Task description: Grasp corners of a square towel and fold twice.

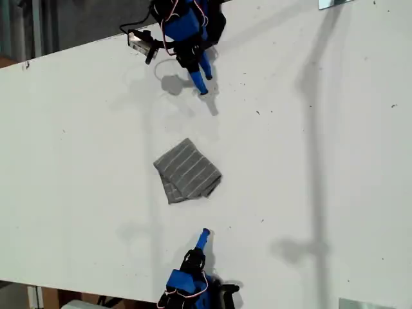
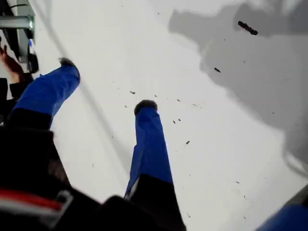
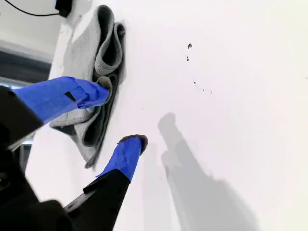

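Presently, by view.

Exterior view: the towel lies folded small, mid-table, well apart from both arms. One arm sits at the top edge, one at the bottom; which is first or second cannot be told here. No containers present.

First wrist view: my first gripper spread wide, holding nothing, over bare table; no cloth in sight.

Second wrist view: my second gripper spread, empty, the towel's layered folded edges just beyond its fingertips.

Judgement: the folds look done. Risk: loose layers gape at the edge; a jaw brushing them on any further move could drag the stack open or skew it.
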Motion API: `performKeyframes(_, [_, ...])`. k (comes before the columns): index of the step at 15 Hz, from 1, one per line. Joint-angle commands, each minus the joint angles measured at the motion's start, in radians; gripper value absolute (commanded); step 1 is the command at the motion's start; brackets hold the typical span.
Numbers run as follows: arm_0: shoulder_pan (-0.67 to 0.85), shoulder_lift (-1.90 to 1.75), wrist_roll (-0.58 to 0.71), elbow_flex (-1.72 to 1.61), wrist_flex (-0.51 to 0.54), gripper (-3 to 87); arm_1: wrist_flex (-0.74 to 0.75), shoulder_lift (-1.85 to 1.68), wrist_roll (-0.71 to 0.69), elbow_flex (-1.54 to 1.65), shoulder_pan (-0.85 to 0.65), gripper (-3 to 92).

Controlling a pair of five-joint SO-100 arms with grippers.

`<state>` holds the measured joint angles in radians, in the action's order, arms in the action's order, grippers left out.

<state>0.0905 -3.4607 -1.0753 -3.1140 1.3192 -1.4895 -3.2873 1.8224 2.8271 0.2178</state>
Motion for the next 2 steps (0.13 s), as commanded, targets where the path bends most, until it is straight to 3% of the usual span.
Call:
performKeyframes(1, [-0.005, -0.005, 0.009, -0.003, -0.012, 19.2, -0.017, -0.002, -0.011, -0.025, -0.006, 27.9])
performKeyframes(2, [-0.005, -0.005, 0.009, -0.003, -0.012, 19.2, -0.017, -0.002, -0.011, -0.025, -0.006, 27.9])
